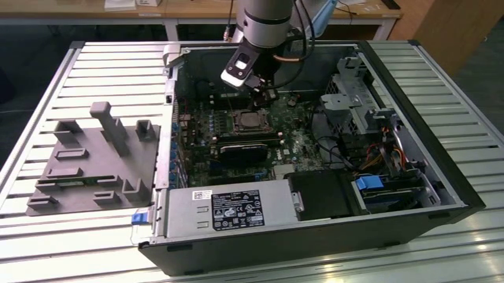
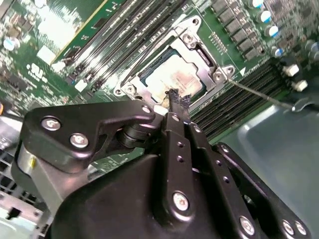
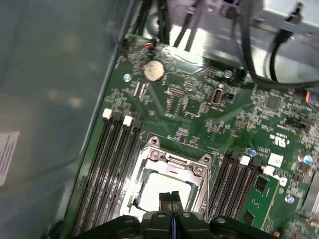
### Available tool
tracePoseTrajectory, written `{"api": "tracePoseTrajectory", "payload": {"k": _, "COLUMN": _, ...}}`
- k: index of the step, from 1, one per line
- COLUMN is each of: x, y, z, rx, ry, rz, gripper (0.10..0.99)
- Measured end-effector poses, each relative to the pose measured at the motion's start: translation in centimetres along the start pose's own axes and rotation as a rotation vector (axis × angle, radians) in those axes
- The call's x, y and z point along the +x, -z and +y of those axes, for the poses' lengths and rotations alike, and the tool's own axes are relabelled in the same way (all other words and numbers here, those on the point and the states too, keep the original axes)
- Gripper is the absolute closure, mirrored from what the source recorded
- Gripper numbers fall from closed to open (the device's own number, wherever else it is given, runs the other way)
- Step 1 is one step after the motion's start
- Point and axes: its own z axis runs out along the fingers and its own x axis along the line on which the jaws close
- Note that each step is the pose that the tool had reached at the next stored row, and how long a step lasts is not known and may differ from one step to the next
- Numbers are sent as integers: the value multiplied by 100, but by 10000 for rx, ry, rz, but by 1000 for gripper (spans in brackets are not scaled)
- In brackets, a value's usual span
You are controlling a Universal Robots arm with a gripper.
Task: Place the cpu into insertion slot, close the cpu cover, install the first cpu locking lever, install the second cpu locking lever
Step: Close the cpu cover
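The cpu, a flat silver-grey square, lies in the insertion slot on the green board inside the open computer case. The cpu cover, a silver frame, lies down around the chip. In the first wrist view the cpu and the cpu cover sit between rows of black memory slots. A thin metal locking lever juts out from one socket corner. My gripper is shut on nothing, its tips just over the chip's edge. The gripper hangs above the socket in the exterior view.
Black memory slots flank the socket on both sides. A black card lies just in front of the socket, with a power supply at the case front. Cables and a drive bay fill the exterior view's right. A grey fixture stands outside the case.
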Motion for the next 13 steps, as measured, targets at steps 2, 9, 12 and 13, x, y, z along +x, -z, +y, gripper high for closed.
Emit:
{"api": "tracePoseTrajectory", "payload": {"k": 2, "x": 0, "y": 0, "z": 0, "rx": 12, "ry": 359, "rz": -4, "gripper": 980}}
{"api": "tracePoseTrajectory", "payload": {"k": 9, "x": 0, "y": 0, "z": 0, "rx": 55, "ry": 1634, "rz": -22, "gripper": 980}}
{"api": "tracePoseTrajectory", "payload": {"k": 12, "x": 0, "y": 0, "z": 0, "rx": 73, "ry": 2173, "rz": -28, "gripper": 980}}
{"api": "tracePoseTrajectory", "payload": {"k": 13, "x": 0, "y": 0, "z": 0, "rx": 80, "ry": 2365, "rz": -32, "gripper": 980}}
